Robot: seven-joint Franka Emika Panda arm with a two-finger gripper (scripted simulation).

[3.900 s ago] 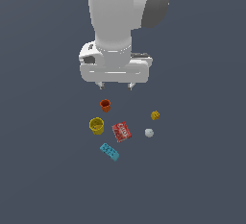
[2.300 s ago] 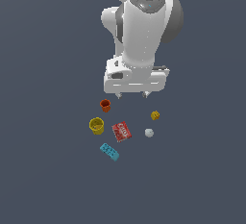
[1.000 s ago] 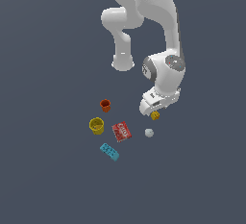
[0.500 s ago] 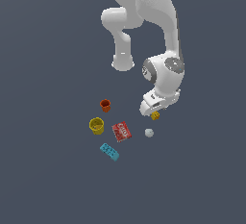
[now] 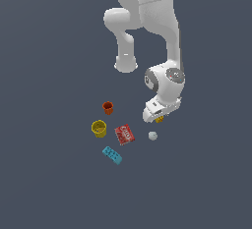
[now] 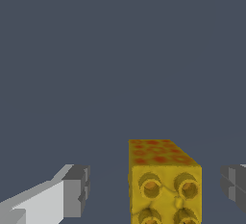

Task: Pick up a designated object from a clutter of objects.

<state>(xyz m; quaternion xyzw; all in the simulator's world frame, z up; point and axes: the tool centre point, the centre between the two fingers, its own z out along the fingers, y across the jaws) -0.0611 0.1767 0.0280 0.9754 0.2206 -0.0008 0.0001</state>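
Observation:
The yellow-orange studded brick (image 6: 165, 182) stands between my two fingers in the wrist view, with a gap on each side. In the exterior view only a sliver of the brick (image 5: 160, 120) shows under the hand. My gripper (image 6: 154, 192) is open around it, low over the surface; in the exterior view the gripper (image 5: 158, 117) sits at the right of the clutter. One grey fingertip (image 6: 77, 190) stands apart from the brick, the other fingertip (image 6: 234, 185) is at the picture's edge.
In the exterior view a white ball (image 5: 152, 135) lies just in front of the hand. A red printed box (image 5: 124, 134), a yellow cup (image 5: 99, 128), an orange cup (image 5: 108, 107) and a teal studded brick (image 5: 112, 155) lie toward the exterior view's left.
The arm swung from above the clutter down to the exterior view's right, onto the yellow-orange brick. Over the last half second it has moved further down over the brick.

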